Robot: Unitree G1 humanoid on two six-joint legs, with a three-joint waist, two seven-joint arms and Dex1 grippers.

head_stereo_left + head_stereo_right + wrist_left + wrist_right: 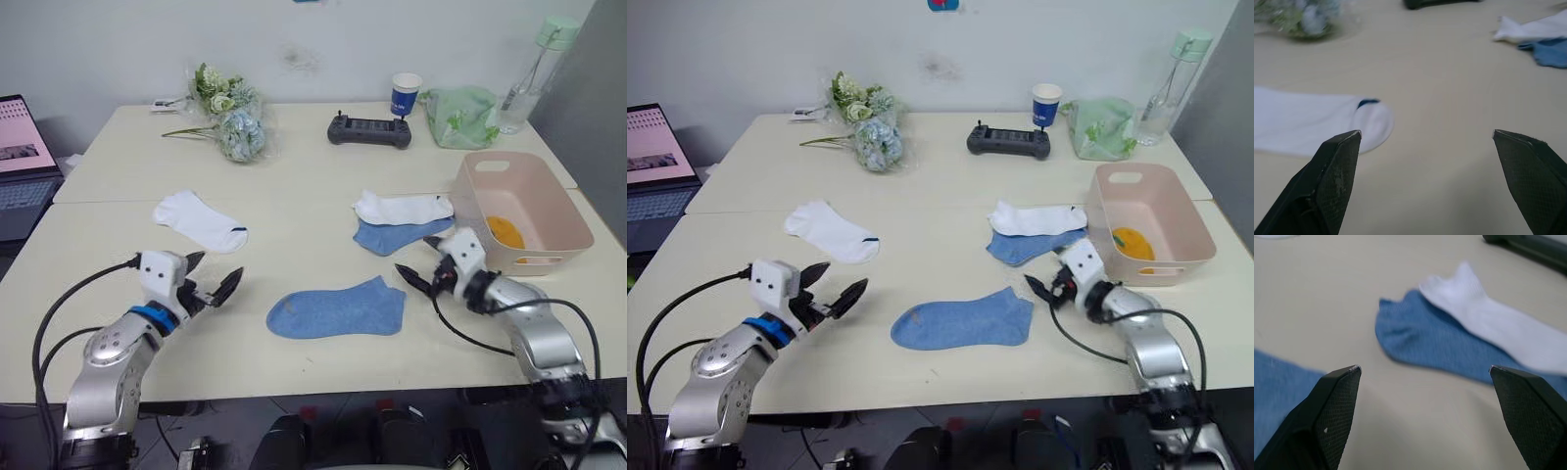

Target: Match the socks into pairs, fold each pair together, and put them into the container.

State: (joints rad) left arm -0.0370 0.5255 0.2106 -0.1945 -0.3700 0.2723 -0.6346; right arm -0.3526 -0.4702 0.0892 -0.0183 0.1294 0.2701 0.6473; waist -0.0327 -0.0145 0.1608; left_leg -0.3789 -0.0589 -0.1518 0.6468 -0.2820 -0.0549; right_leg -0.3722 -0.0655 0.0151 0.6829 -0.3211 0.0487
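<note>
Two grippers hover over a pale table (294, 235) strewn with socks; the left gripper (210, 279) has its fingers spread apart and empty, at the near left, just short of a white sock (201, 220) lying flat beyond it; the right gripper (419, 261) also holds its fingers wide apart with nothing between them, at the near right beside the pink basket (549, 240); a light blue sock (338, 308) lies flat between the two grippers at the near centre; farther right, a second white sock (404, 208) lies partly over a second blue sock (397, 235), the two touching, just left of the basket; something mustard-orange (506, 231) lies inside the basket; along the far edge are a flower bunch (230, 113), a black controller (368, 129), a paper cup (406, 94), a green bag (458, 116) and a bottle (534, 73); a laptop (24, 166) sits at far left.
</note>
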